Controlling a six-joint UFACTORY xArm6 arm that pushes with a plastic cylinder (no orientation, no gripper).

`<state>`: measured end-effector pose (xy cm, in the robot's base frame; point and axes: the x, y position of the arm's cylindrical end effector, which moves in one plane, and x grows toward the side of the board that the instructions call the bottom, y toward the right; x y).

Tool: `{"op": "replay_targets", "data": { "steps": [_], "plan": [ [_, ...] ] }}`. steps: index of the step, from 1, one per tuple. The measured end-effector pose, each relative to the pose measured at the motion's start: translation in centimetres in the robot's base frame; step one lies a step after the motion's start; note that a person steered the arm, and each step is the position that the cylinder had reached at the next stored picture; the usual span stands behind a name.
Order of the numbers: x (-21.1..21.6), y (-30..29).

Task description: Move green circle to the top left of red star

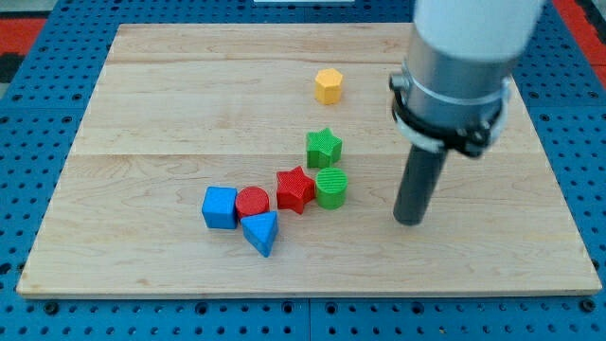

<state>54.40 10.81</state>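
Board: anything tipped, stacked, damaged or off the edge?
Nothing stands out. All seven blocks lie flat on the wooden board, none stacked or overhanging. The green circle touches the red star on the star's right, in the view. My tip sits apart, right of the green circle.

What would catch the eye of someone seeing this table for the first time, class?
First, the big white and grey arm at the view's upper right, whose dark rod ends in my tip, standing to the right of the blocks and apart from them. Next, the tight cluster at the centre: green circle against the right side of the red star, green star just above. A yellow block sits alone nearer the top.
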Motion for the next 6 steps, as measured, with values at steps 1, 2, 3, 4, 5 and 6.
{"op": "replay_targets", "data": {
  "steps": [1, 2, 3, 4, 5, 6],
  "plan": [
    [-3.3, -5.6],
    [-7.4, -10.5],
    [-9.7, -12.6],
    [-4.5, -7.3],
    [0.4, -7.0],
    [0.6, -10.7]
  ]
}}
